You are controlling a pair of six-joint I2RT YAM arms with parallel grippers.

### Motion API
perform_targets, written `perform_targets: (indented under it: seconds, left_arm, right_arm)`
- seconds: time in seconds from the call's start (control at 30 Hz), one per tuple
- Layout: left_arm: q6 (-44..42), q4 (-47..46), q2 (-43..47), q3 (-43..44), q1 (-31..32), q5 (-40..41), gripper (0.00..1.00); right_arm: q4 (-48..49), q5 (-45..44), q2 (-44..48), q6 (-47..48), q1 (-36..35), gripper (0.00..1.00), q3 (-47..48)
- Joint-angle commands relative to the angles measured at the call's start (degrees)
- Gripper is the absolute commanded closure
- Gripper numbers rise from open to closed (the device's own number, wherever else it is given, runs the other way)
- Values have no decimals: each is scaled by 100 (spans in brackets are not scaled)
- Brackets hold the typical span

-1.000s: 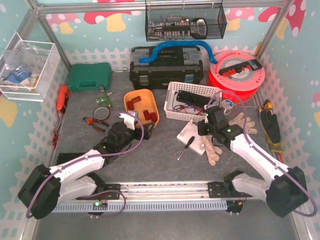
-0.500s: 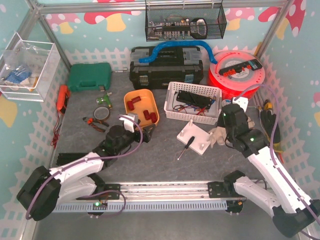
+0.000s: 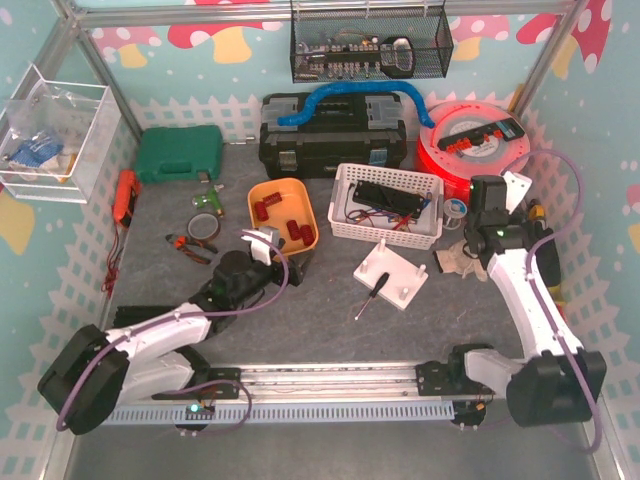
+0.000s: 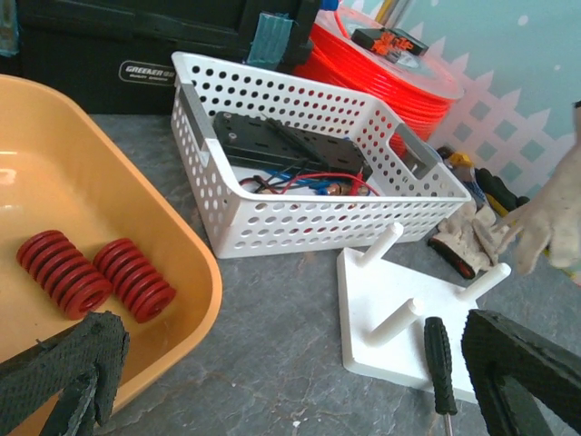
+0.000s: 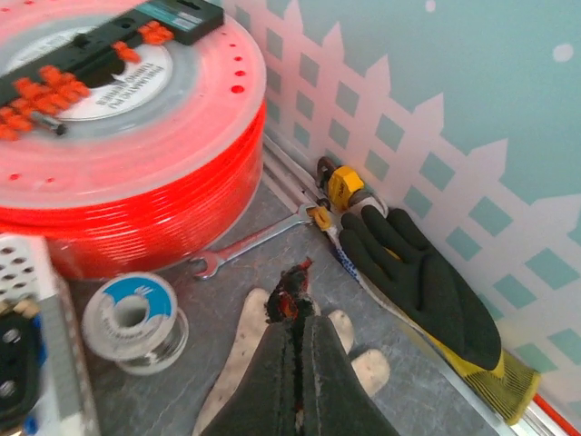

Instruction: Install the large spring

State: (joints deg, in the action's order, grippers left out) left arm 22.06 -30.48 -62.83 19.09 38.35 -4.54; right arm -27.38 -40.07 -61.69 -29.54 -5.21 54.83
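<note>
Two red springs are seen lying side by side in the orange tray, and neither has been lifted. The pegs of the white peg base are left bare, so the whole install is judged to be ahead. Which spring counts as the large one cannot be told. The left pincer is held wide open at the tray's near rim, with the springs close by, just beyond one fingertip. The right pincer is shut tight on a pale glove, well apart from springs and base. The glove is clearly gripped there.
</note>
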Motion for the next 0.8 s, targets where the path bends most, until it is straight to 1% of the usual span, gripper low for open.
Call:
perform_targets:
  seconds: [0.0,0.13,0.23,0.33,0.4,0.43,0.53,0.63,0.77]
  left_arm:
    - [-29,-236,-64,-35,32,-162,1]
    - [26,-173,-163,62,32,-303,1]
    - [62,-203,-264,92,41,-441,1]
    - [48,-193,-368,134,43,-442,2]
    - [46,-176,-431,163,50,-454,3]
    - [50,-185,-457,174,52,-474,4]
    - [14,-127,-555,246,94,-477,6]
    - [-65,63,-634,364,196,-329,9]
    - [-109,414,-776,544,430,79,16]
  right_arm:
    - [939,551,-669,71,531,100,-268]
    - [1430,991,-1414,10,960,100,-458]
    - [1658,1323,-1771,67,1049,83,-487]
    - [1613,1617,-1864,153,1049,66,-504]
    - [1551,1876,-1793,203,1049,51,-562]
    - [1492,1989,-1739,215,1049,45,-583]
    - [1247,2566,-1528,280,1040,36,-585]
    - [958,2969,-1180,199,997,29,-590]
    - [1085,3659,-410,309,786,21,-912]
